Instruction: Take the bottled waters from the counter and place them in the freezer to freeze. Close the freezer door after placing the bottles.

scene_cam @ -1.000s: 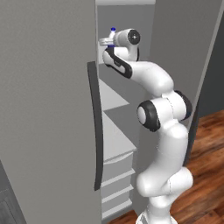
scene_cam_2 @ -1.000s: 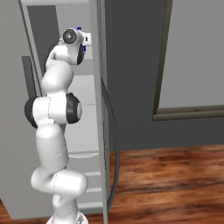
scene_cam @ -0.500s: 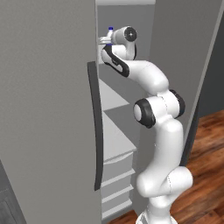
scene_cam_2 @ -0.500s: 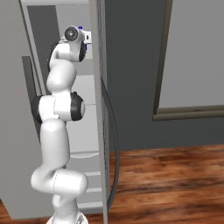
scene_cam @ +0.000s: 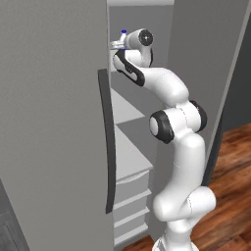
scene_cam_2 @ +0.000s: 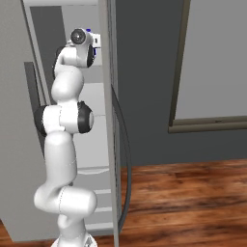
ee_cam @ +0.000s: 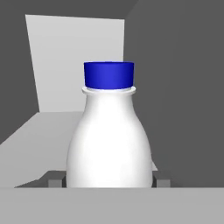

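One white bottle with a blue cap [ee_cam: 109,131] is standing upright dead centre in the hand view, sitting between the two dark fingertips [ee_cam: 54,180] of the gripper [ee_cam: 108,181], which are pressing against its lower sides, so the claw is clamping the bottle. Going left to right in the left base view, a door [scene_cam: 54,122] with its dark bar handle [scene_cam: 109,142] is standing shut, then the gripper [scene_cam: 119,45] is reaching high into the freezer [scene_cam: 128,166] above the pale shelves, and the white arm is rising beside it.
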You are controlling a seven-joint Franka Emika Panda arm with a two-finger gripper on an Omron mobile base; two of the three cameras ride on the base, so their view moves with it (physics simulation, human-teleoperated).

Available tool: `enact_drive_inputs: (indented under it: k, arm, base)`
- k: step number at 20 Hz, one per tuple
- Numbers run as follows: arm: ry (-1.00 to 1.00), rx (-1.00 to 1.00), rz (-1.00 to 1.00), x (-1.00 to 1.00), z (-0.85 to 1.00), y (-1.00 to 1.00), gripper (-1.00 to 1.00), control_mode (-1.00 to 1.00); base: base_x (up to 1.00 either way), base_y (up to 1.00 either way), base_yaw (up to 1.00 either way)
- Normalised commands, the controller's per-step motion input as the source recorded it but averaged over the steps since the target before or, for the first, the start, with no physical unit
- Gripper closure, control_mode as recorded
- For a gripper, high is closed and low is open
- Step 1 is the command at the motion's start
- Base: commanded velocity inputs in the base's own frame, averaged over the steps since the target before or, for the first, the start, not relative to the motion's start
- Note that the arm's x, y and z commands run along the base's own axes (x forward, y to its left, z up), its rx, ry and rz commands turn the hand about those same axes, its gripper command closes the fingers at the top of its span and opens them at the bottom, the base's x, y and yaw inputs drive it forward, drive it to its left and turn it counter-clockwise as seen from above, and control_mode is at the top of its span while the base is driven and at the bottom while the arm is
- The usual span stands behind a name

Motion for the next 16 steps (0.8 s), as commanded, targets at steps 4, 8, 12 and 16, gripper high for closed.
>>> enact_drive_inputs:
  k: [4, 8, 12, 16]
  arm:
    - [0.00, 0.00, 0.00, 0.00, 0.00, 0.00, -1.00, -1.00]
    - [0.00, 0.00, 0.00, 0.00, 0.00, 0.00, -1.00, -1.00]
    - [0.00, 0.00, 0.00, -0.03, 0.00, 0.00, -1.00, -1.00]
    - [-0.01, 0.00, 0.00, -0.35, 0.02, 0.00, -1.00, -1.00]
  base:
    - [0.00, 0.00, 0.00]
    - [0.00, 0.00, 0.00]
    - [0.00, 0.00, 0.00]
    - [0.00, 0.00, 0.00]
